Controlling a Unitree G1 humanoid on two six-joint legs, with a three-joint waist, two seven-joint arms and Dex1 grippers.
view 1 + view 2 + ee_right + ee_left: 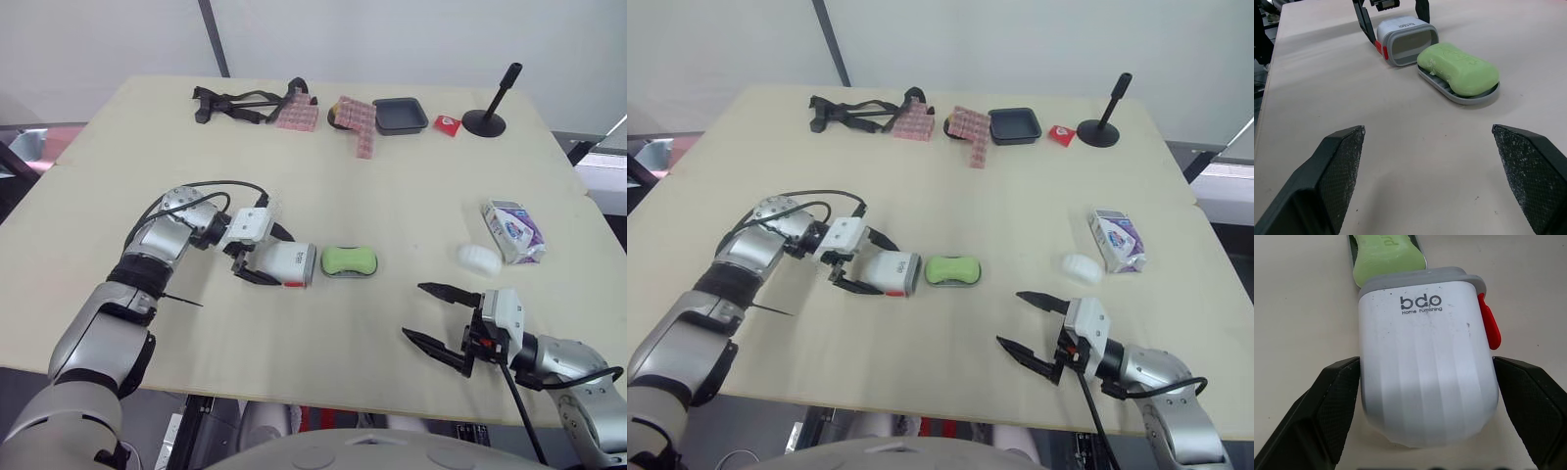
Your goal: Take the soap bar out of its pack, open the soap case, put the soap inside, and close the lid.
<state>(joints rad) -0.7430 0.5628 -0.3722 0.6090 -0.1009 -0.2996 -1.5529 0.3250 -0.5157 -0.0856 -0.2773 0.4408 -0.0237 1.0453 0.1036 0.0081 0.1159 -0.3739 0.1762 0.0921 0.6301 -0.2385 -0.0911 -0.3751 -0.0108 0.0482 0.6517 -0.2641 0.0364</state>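
Left gripper clamps case cover; right gripper spread, idle. I should slide cover toward 3 o'clock, mouth square over soap.

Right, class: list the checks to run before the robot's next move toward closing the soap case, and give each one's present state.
1. Soap out of its pack: ok. The green soap lies on the grey tray, and the pack lies apart from it.
2. Cover held: ok. The left pincer grips the white cover by its sides.
3. Cover's open mouth faces the soap: ok.
4. Tray lined up with that mouth: cannot tell.
5. Right pincer open and away from the soap: ok.
6. Case closed: not ok. The tray sits outside the cover.
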